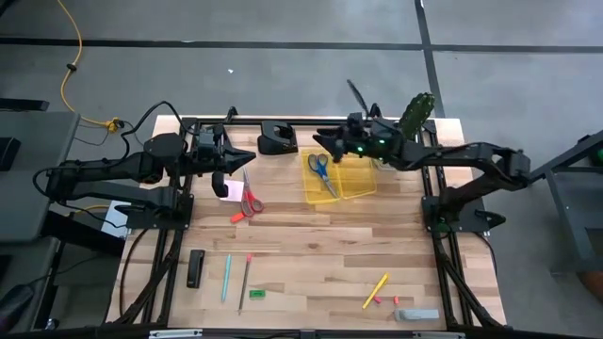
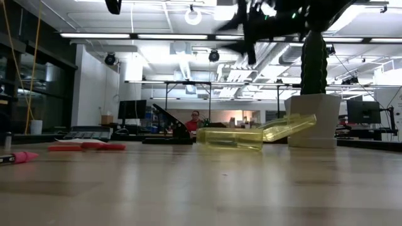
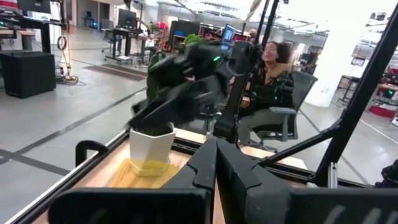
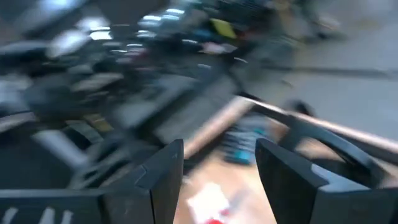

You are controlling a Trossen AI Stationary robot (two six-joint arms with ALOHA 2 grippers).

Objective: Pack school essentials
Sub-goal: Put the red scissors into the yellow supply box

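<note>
A clear yellow case (image 1: 350, 179) lies open at the table's far middle, and blue-handled scissors (image 1: 321, 170) lie in it. My right gripper (image 1: 327, 143) hangs open above the case's far left corner, with nothing between its fingers (image 4: 163, 177). In the low view it is a dark blur (image 2: 251, 31) over the case (image 2: 231, 138). Red-handled scissors (image 1: 250, 200) and a pale pink pad (image 1: 231, 188) lie flat on the table at the far left. My left gripper (image 1: 247, 155) waits shut and level above them. Teal (image 1: 226, 278), brown (image 1: 245, 282) and yellow (image 1: 375, 290) pencils and a green eraser (image 1: 256, 295) lie near the front edge.
A cactus in a white pot (image 1: 415, 118) stands just right of the case, at the far right. A black holder (image 1: 276, 141) sits at the far edge, a flat black bar (image 1: 195, 268) at the near left. Pink bits (image 1: 397, 299) and a grey piece (image 1: 415, 314) lie at the near right.
</note>
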